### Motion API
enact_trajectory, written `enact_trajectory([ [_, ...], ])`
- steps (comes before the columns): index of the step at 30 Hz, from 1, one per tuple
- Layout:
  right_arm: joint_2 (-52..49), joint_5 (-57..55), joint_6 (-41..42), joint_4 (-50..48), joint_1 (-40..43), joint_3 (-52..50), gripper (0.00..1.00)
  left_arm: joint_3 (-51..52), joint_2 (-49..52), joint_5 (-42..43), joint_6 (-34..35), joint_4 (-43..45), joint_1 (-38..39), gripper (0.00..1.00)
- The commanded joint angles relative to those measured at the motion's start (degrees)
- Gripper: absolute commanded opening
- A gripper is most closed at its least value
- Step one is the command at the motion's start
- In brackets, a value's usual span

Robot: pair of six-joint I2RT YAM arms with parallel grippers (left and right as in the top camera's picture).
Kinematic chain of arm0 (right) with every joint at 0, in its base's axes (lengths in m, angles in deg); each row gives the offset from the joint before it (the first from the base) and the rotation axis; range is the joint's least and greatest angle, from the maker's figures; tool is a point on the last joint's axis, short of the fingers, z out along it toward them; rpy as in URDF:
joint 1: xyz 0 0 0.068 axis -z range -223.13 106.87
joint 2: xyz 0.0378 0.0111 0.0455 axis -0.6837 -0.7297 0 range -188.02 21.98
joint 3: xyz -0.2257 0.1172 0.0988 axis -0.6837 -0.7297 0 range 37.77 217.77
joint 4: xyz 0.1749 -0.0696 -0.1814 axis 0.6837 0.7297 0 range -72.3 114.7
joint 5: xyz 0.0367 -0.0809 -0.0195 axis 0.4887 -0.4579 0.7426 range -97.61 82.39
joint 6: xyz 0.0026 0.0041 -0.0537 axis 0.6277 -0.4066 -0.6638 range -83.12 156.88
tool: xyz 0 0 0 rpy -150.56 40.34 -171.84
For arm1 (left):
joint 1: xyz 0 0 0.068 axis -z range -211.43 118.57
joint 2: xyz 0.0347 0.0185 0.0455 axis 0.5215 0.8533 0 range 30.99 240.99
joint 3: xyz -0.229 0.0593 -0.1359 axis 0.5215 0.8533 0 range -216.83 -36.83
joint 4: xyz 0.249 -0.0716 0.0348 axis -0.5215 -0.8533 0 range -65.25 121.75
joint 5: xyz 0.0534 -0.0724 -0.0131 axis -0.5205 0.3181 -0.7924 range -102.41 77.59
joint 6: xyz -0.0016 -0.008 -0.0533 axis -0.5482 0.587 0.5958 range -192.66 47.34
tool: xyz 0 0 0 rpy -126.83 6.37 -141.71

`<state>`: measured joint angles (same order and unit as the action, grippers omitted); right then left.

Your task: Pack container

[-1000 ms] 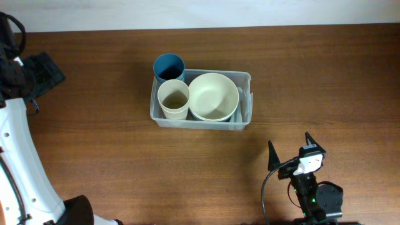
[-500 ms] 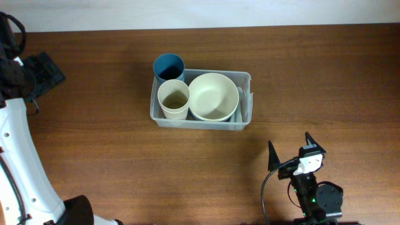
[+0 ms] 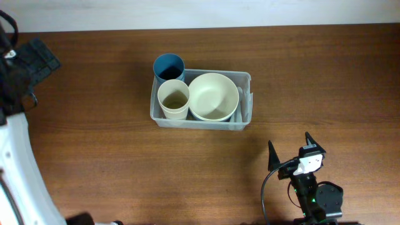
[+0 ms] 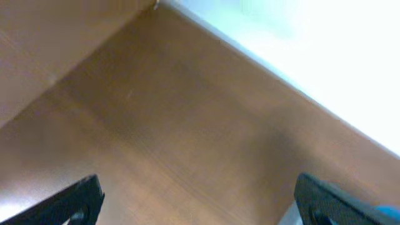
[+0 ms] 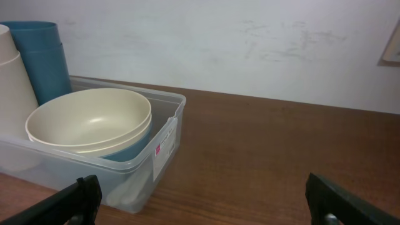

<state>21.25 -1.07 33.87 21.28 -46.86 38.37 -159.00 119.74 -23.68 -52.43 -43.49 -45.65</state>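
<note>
The clear plastic container (image 3: 245,77) sits mid-table. Inside it a cream bowl (image 3: 214,96) fills the right side and a cream cup (image 3: 174,99) the left, with a blue cup (image 3: 169,67) at its back left corner. My left gripper (image 3: 40,57) hangs far off at the table's left edge, open over bare wood (image 4: 200,200). My right gripper (image 3: 289,144) rests near the front edge, open and empty (image 5: 203,203), facing the container (image 5: 164,147) from a distance. From there the bowl (image 5: 87,119), the blue cup (image 5: 44,56) and the cream cup (image 5: 12,69) all show.
White utensils (image 5: 134,187) lie along the container's right end wall, and a blue layer shows under the cream bowl. A white wall (image 5: 250,44) borders the table's far edge. Brown tabletop (image 3: 312,75) surrounds the container.
My left arm has swung: its gripper shifted up and a little left at the table's left edge. The right gripper and the container's contents have not moved.
</note>
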Motion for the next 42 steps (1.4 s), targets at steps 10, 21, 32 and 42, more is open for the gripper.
enact_trajectory([
  [10, 0.48, 0.15, 0.02, 0.31, 0.37, -0.28, 0.99, 29.97, -20.35, 3.78, 0.35, 30.75, 10.36, 0.99],
  [21, 0.48, 0.15, 0.02, 0.31, 0.37, -0.28, 0.99, 76.15, -44.24, 4.00, -0.15, 69.00, 16.59, 1.00],
  [32, 0.48, 0.13, 0.02, 0.31, 0.37, -0.28, 0.99, 108.87, -67.17, 4.39, -1.05, 92.96, 16.57, 0.99],
  [42, 0.48, 0.15, 0.02, 0.31, 0.37, -0.28, 0.99, 117.44, -81.99, 4.48, -3.17, 90.92, 14.91, 1.00],
])
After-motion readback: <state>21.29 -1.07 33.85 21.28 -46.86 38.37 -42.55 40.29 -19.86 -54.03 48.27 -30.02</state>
